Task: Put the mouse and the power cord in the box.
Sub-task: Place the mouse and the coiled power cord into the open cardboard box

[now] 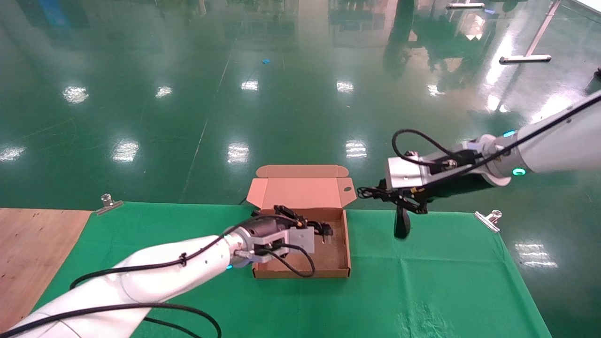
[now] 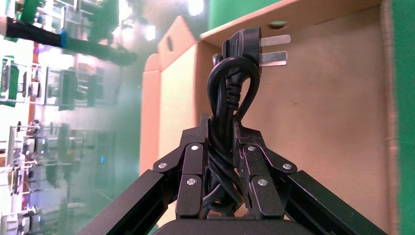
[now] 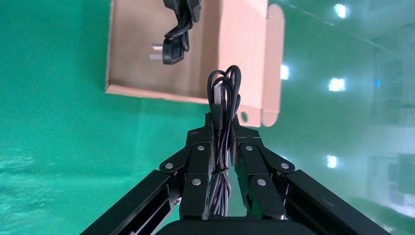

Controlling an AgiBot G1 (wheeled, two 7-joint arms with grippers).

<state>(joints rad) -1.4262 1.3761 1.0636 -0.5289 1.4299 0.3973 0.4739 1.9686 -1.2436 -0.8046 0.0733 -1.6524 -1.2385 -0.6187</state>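
A brown box (image 1: 335, 253) sits open on a green-covered surface (image 1: 422, 281), its lid standing up at the far side with a small dark hole (image 1: 347, 189) near one corner. The left gripper (image 1: 310, 225) reaches over the box from the robot's left, its jaws clenched on the middle of the cord (image 2: 230, 98), a thick black bundle. In the left wrist view the cord loops up out of the jaws and ends in a chunky plug (image 2: 249, 41) with two flat metal pins, held above the bare cardboard floor of the box. The right gripper (image 1: 371, 192) hangs in the air just beyond the box's right side, near the lid's corner, well above the surface. Its jaws are closed on a bundle of thin black cable (image 3: 222, 98), and in the head view the mouse (image 1: 402, 224), a small black oval, dangles upright below the gripper, outside the box and to its right. The right wrist view looks down past the cable at the box, the lid, and the plug inside. A metal clip (image 1: 488, 219) holds the cloth at the far right edge
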